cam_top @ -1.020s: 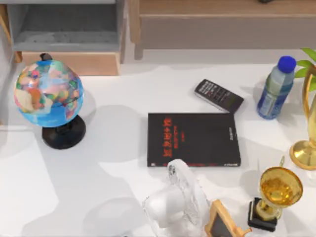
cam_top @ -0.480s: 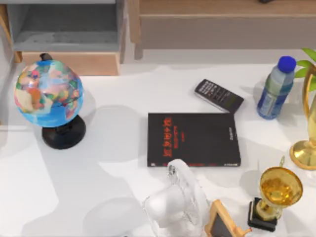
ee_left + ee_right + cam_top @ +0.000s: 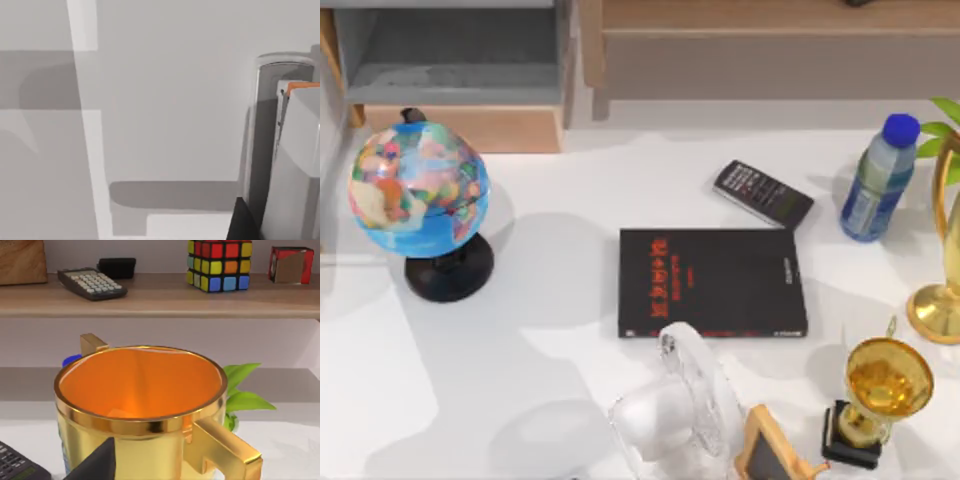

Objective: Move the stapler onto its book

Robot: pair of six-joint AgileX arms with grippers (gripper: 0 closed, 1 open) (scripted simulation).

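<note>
1. At the table's [image 3: 550,330] left edge stands a globe [image 3: 417,190]. The left wrist view looks at pale grey panels with an orange-edged block [image 3: 302,90] beside them. You cannot tell whether the left gripper is open or closed.
2. The book [image 3: 712,283] lies flat at the table's middle, cover up. A clear fan [image 3: 675,405] at the front edge overlaps its near edge. A keypad [image 3: 763,193] lies just beyond its far right corner.
3. You cannot tell where the stapler lies, nor how it sits relative to either gripper.
4. By the right edge stand a bottle [image 3: 877,180] and, near the front right corner, a gold cup [image 3: 888,378].
5. The right wrist view sits close behind another gold cup [image 3: 140,405], by the bottle, facing a shelf [image 3: 160,302]. You cannot tell the right gripper's state.
</note>
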